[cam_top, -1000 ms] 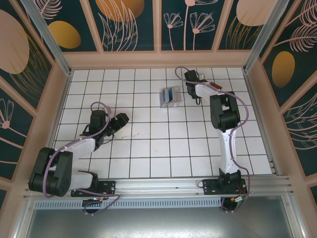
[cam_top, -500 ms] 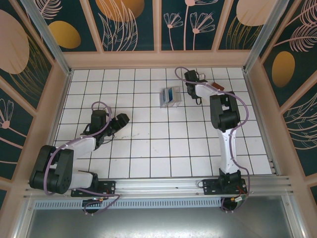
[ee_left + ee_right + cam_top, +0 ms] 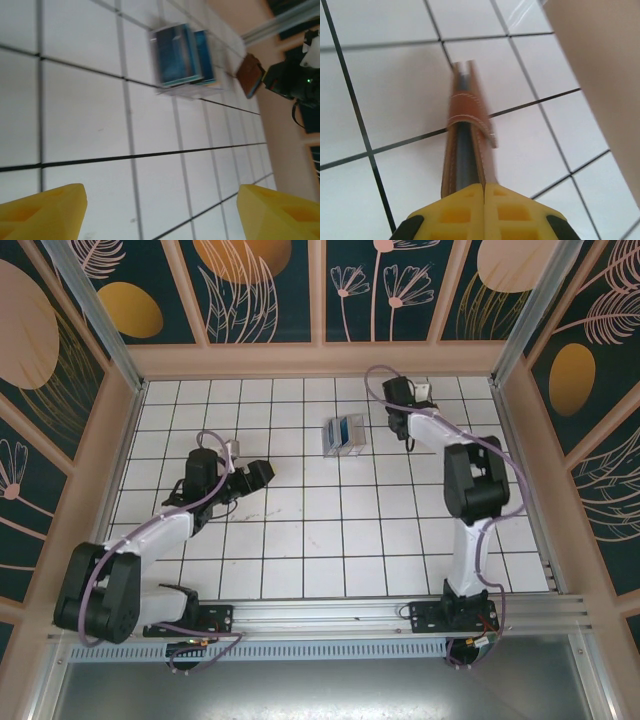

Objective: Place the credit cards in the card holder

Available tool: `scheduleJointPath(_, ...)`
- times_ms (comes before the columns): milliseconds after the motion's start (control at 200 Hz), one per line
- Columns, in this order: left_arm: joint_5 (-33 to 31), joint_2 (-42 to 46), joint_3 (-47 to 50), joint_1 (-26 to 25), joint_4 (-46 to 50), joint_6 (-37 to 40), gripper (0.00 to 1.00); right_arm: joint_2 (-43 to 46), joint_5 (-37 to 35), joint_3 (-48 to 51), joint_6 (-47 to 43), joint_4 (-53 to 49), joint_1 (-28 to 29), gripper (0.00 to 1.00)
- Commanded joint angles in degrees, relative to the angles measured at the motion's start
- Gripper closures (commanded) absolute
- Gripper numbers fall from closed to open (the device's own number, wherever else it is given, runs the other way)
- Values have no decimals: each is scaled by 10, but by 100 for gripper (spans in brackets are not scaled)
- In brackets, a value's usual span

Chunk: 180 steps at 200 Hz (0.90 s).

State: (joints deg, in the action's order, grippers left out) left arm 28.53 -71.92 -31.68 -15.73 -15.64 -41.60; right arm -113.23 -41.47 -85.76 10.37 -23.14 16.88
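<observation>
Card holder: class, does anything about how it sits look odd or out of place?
Yes. The card holder is turned on edge, pinched in the right gripper, instead of lying flat on the white tiles.

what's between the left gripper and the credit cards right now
Nothing but bare white tiles between the open left gripper and the credit cards, as the left wrist view shows.

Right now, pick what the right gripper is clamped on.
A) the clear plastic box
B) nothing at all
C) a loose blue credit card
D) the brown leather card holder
D: in the right wrist view the right gripper has its yellow fingertips pressed together on the end of the brown leather card holder, while the clear box sits apart from it.
</observation>
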Motion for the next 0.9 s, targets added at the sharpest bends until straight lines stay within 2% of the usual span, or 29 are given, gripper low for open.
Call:
scheduleJointPath(0, 19, 30, -13, -12, -6, 19, 21, 89, 2, 37, 51, 13, 9, 100)
scheduleJointPath(70, 12, 43, -4, -30, -35, 22, 22, 138, 9, 62, 72, 15, 19, 100)
scheduleJointPath(150, -32, 48, -4, -71, -53, 53, 21, 194, 40, 87, 113, 7, 28, 100)
scheduleJointPath(250, -86, 50, -16, -131, -63, 113, 19, 256, 111, 118, 166, 2, 48, 100)
scheduleJointPath(385, -113, 47, 15, -177, -162, 168, 18, 322, 206, 168, 224, 23, 83, 100)
scheduleJointPath(475, -125, 47, 23, -220, -195, 236, 9, 357, 303, 194, 279, 43, 89, 100)
scheduleJointPath(596, -160, 30, 45, -258, -257, 300, 1, 377, 430, 207, 342, 49, 91, 100)
scheduleJointPath(731, -213, 9, 52, -276, -292, 372, 2, 378, 582, 214, 415, 70, 91, 100)
scheduleJointPath(896, -231, -39, 65, -292, -366, 444, 7, 368, 689, 235, 477, 86, 90, 100)
